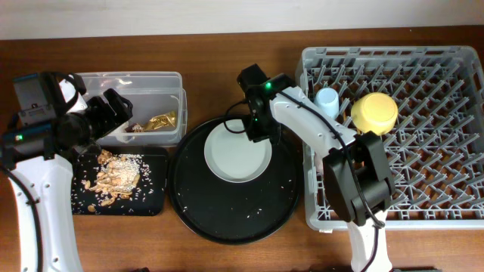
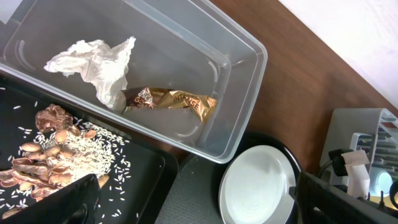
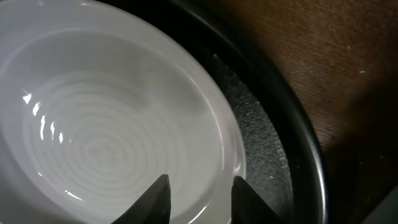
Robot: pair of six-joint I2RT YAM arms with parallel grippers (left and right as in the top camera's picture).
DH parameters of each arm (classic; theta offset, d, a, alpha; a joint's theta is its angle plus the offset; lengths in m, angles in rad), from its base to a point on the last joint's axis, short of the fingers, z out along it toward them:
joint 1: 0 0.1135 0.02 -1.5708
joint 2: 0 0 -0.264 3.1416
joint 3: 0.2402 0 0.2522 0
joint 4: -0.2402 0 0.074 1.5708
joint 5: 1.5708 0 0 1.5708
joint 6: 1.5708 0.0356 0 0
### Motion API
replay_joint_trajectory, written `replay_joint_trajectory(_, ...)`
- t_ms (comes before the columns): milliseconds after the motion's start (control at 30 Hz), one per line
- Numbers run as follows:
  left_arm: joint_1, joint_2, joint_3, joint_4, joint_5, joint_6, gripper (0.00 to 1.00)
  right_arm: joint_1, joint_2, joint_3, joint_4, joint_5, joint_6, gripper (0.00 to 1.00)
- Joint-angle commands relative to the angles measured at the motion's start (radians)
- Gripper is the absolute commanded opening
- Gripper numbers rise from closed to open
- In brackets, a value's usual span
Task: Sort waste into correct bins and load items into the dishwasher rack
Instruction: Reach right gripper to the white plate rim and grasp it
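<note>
The pale plate lies in the round black tray. My right gripper hovers low over the plate's upper right rim, jaws a little apart, holding nothing. My left gripper stands wide open and empty over the left of the clear tub. The tub holds a white napkin and a gold wrapper. Food scraps and rice lie in the shallow black tray. The grey dishwasher rack holds a blue cup and a yellow bowl.
The round tray fills the middle of the wooden table between the two bins and the rack. My right arm reaches from the rack's front left corner across the tray. Rice grains are scattered on the round tray.
</note>
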State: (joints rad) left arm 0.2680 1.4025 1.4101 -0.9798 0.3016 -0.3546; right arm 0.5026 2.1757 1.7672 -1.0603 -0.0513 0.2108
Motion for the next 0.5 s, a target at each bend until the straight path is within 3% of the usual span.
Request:
replay_joint_trajectory(0,0.003,0.001,-0.001,0.002,-0.003,0.012,0.99,-0.006,-0.026,0.009,-0.003,0.012,0.015,0.31)
replay_joint_trajectory(267,0.003,0.0,-0.001,0.002,-0.003,0.012,0.99,-0.006,-0.024,-0.142,0.114,0.089,0.016,0.34)
replay_joint_trajectory(333,0.003,0.001,-0.001,0.002,-0.003,0.012,0.99,-0.005,-0.024,-0.143,0.111,0.086,0.016,0.31)
replay_joint_trajectory(367,0.003,0.001,-0.001,0.002,-0.003,0.012,0.99,-0.005,-0.024,-0.143,0.111,0.086,0.016,0.21)
replay_joint_trajectory(467,0.003,0.0,-0.001,0.002,-0.003,0.012,0.99,-0.005,-0.024,-0.166,0.115,0.04,0.016,0.2)
